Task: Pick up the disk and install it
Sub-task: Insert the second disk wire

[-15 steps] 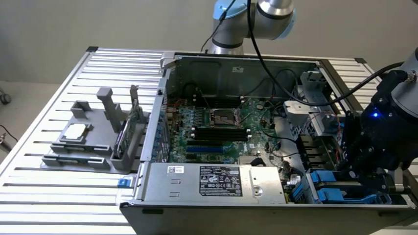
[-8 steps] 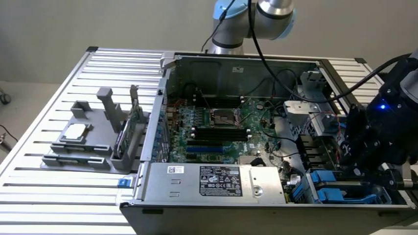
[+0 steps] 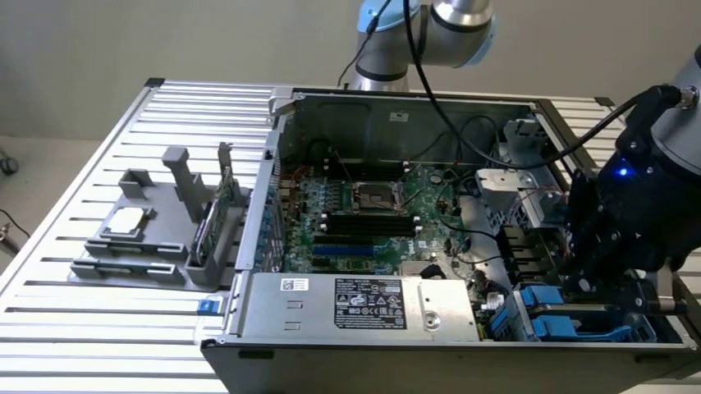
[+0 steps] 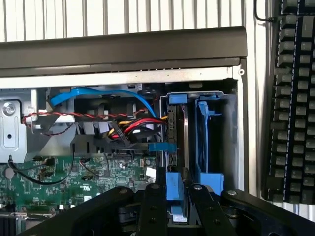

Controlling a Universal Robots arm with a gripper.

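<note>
Spread across the slatted metal desk (image 3: 88, 345), an open tower PC case (image 3: 438, 345) lying on its side, green motherboard (image 3: 362, 213) exposed, labelled power supply (image 3: 367, 305) along the near edge. Off to the exterior view's left, a grey fixture rack (image 3: 143, 246) carrying a small square silver chip (image 3: 126, 218). Beside the case in the wrist view, a black keyboard (image 4: 293, 98). Above the case's corner at the exterior view's right, the Universal Robots arm (image 3: 657, 197), bent over with the wrist pointing steeply down into the drive bays. Below it, the claw (image 4: 177, 194) straddling the blue carrier end of the disk (image 4: 176, 184), which stands on edge in the drive bay next to an empty blue caddy (image 4: 206, 142). Fingers (image 4: 153, 206) close on either side of that blue tab, still part open and not yet clamped on it. Judging by appearance: a stiff, fairly dense metal drive, smooth on its faces and sensitive to knocks, with the plastic carrier somewhat flexible; best taken across the rigid carrier end or by the narrow edges, kept square to the bay rails. Nearby, blue SATA cable (image 4: 98, 93) and red-yellow power wires (image 4: 138, 127) crowding the slot, a snag risk.
</note>
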